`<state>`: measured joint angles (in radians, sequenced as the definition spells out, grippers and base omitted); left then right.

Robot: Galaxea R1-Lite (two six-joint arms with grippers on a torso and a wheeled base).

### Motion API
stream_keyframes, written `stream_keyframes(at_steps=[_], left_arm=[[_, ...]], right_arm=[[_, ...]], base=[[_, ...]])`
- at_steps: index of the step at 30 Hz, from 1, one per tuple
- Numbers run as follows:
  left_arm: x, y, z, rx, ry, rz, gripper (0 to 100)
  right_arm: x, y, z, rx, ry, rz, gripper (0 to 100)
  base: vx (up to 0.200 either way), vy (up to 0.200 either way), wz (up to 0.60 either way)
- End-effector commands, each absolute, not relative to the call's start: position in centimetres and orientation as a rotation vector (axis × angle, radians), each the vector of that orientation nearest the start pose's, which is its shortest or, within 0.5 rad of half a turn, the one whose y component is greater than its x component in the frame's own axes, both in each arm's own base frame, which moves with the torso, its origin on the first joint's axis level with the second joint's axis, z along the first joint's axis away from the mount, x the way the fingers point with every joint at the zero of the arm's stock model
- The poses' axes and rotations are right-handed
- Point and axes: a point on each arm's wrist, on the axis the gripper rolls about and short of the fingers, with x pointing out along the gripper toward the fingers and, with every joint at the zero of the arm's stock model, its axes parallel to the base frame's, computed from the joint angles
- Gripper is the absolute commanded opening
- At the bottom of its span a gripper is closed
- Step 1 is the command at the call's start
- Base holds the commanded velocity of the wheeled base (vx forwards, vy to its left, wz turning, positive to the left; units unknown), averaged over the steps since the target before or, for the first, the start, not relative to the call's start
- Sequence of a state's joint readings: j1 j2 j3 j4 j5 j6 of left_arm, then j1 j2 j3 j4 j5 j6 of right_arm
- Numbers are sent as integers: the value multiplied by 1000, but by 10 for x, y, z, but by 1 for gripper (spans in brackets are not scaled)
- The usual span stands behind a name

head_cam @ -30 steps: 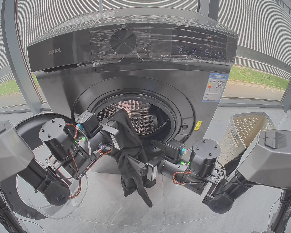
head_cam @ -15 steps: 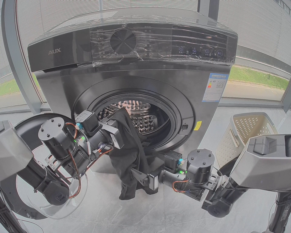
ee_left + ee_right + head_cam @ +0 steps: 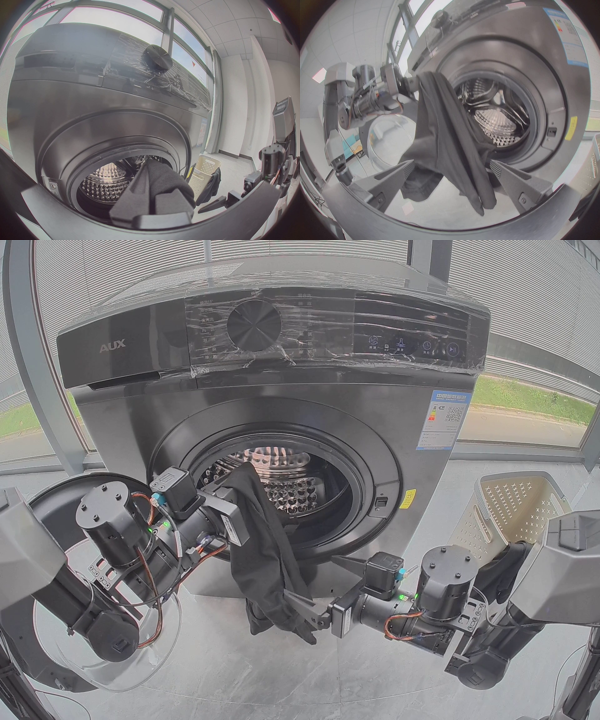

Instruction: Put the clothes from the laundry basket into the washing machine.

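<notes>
- Left gripper (image 3: 153, 187) is pinched tight on a black fabric garment (image 3: 262, 540), and we see it holding the top of the cloth right at the mouth of the perforated steel drum (image 3: 284, 480).
- Most of that garment hangs down the front of the dark grey front-loading washing machine (image 3: 281, 409), its tail dangling near the grey tiled floor (image 3: 250, 677), so it is not inside yet.
- Lower down we have the right gripper (image 3: 315, 582), jaws spread wide, with the cloth's lower folds hanging between them.
- Off to the robot's left, the round glass door (image 3: 75, 665) stands swung open.
- On the right, a cream perforated plastic laundry basket (image 3: 506, 509) sits tilted beside the machine, well apart from the garment.
</notes>
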<state>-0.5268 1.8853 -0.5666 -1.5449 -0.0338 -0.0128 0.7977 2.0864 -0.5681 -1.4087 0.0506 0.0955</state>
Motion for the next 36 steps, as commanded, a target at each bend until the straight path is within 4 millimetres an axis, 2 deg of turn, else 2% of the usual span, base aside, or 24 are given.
stream_keyframes(at_steps=[1, 6, 15, 17, 20, 23, 25, 27, 28, 33, 34, 36], left_arm=[[266, -156, 157, -67, -215, -560, 0], [266, -156, 157, -67, -215, -560, 0], [264, -159, 157, -70, -214, -573, 0], [264, -161, 158, -72, -220, -579, 0], [263, -164, 159, -74, -221, -586, 0], [262, -163, 158, -73, -217, -587, 0], [261, -162, 158, -70, -216, -586, 0], [261, -163, 158, -70, -216, -588, 0], [260, -162, 158, -70, -216, -588, 0], [257, -161, 160, -71, -221, -594, 0], [256, -161, 160, -72, -217, -594, 0], [256, -160, 159, -71, -213, -596, 0]], right_arm=[[237, 243, 94, 74, 84, 856, 100], [249, 247, 104, 96, 32, 857, 100], [252, 248, 108, 102, 15, 852, 100], [255, 254, 106, 101, 13, 857, 100], [266, 269, 90, 91, 28, 861, 100], [271, 282, 84, 95, 18, 875, 100], [274, 294, 82, 102, 1, 888, 100], [276, 296, 81, 102, -4, 888, 100], [282, 302, 80, 108, -19, 878, 100], [292, 306, 86, 128, -63, 813, 100], [292, 306, 87, 130, -66, 810, 0], [291, 306, 90, 134, -71, 812, 0]], base=[[0, 0, 0], [0, 0, 0], [0, 0, 0], [0, 0, 0], [0, 0, 0], [0, 0, 0], [0, 0, 0], [0, 0, 0], [0, 0, 0], [0, 0, 0], [0, 0, 0], [0, 0, 0]])
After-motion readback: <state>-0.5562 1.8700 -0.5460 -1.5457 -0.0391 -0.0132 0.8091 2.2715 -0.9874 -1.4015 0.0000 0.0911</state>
